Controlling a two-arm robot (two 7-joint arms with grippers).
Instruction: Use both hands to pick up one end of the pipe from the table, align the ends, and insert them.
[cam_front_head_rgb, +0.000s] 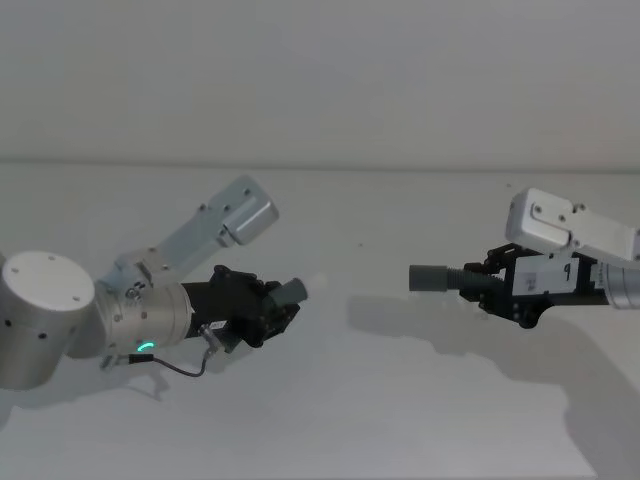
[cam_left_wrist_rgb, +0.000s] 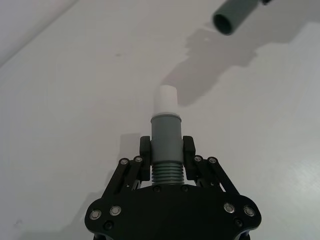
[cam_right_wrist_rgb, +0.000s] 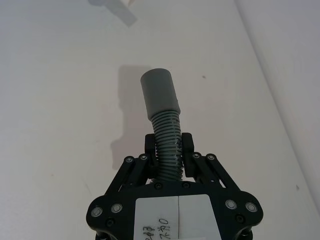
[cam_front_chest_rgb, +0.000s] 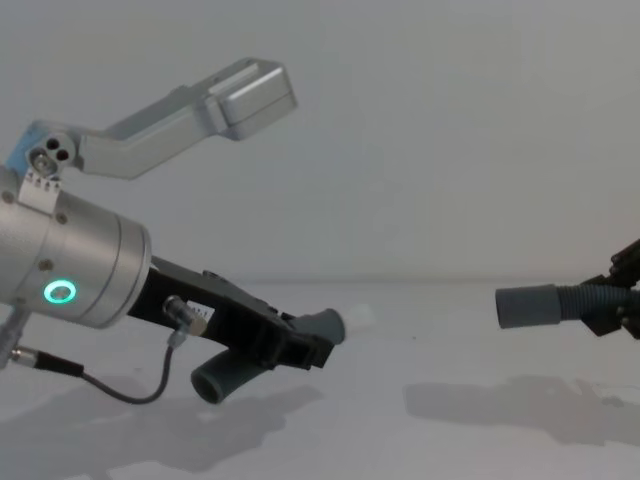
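My left gripper (cam_front_head_rgb: 272, 310) (cam_left_wrist_rgb: 166, 150) (cam_front_chest_rgb: 300, 350) is shut on the short curved tube (cam_front_head_rgb: 290, 292) (cam_left_wrist_rgb: 166, 131) (cam_front_chest_rgb: 325, 327), held above the table (cam_front_head_rgb: 330, 420). The tube's whitish tip (cam_front_head_rgb: 318, 284) (cam_left_wrist_rgb: 167, 99) (cam_front_chest_rgb: 358, 319) points toward the right arm. My right gripper (cam_front_head_rgb: 487, 283) (cam_right_wrist_rgb: 168, 148) (cam_front_chest_rgb: 610, 300) is shut on the ribbed hose (cam_right_wrist_rgb: 166, 135). The hose's smooth grey cuff (cam_front_head_rgb: 430, 277) (cam_right_wrist_rgb: 159, 92) (cam_front_chest_rgb: 527, 305) (cam_left_wrist_rgb: 234, 15) faces left. A clear gap separates the two ends, and the cuff sits slightly higher in the chest view.
Both arms cast shadows on the plain white table. A pale wall stands behind its far edge (cam_front_head_rgb: 320, 165). A thin black cable (cam_front_chest_rgb: 110, 385) loops under the left wrist.
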